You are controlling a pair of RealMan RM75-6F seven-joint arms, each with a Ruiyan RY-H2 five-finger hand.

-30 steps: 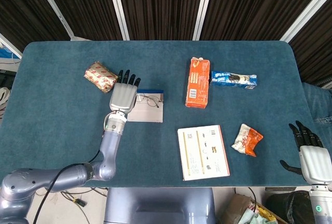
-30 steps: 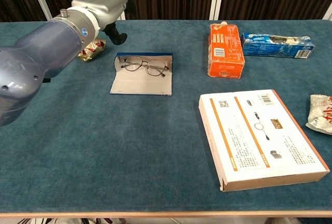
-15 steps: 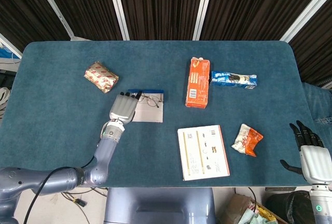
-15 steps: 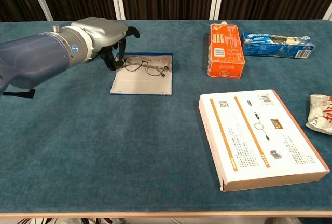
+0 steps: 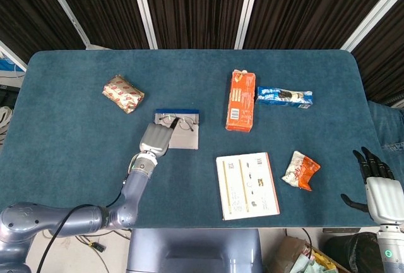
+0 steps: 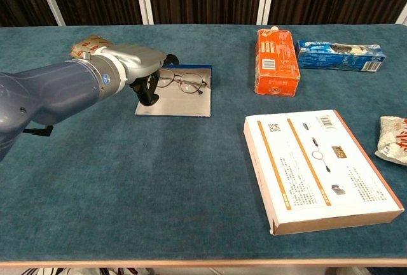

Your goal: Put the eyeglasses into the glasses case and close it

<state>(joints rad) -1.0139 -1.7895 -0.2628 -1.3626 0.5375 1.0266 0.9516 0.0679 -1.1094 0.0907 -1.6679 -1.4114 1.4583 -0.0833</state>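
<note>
Eyeglasses (image 6: 182,83) lie inside the open glasses case (image 6: 184,102) on the table (image 6: 127,179). Left hand (image 6: 141,71) reaches over its left edge, fingers half curled, holding nothing. Right hand (image 5: 377,184) hangs spread beside the table.

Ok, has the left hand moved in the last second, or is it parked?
Yes. In the head view the left hand has drawn back from beside the gold snack packet toward the robot, and now lies over the near left part of the open glasses case.

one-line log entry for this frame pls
left hand: at eyeglasses, grasp unclear | glasses case: open, eyeglasses on it | right hand: idle, open
</note>
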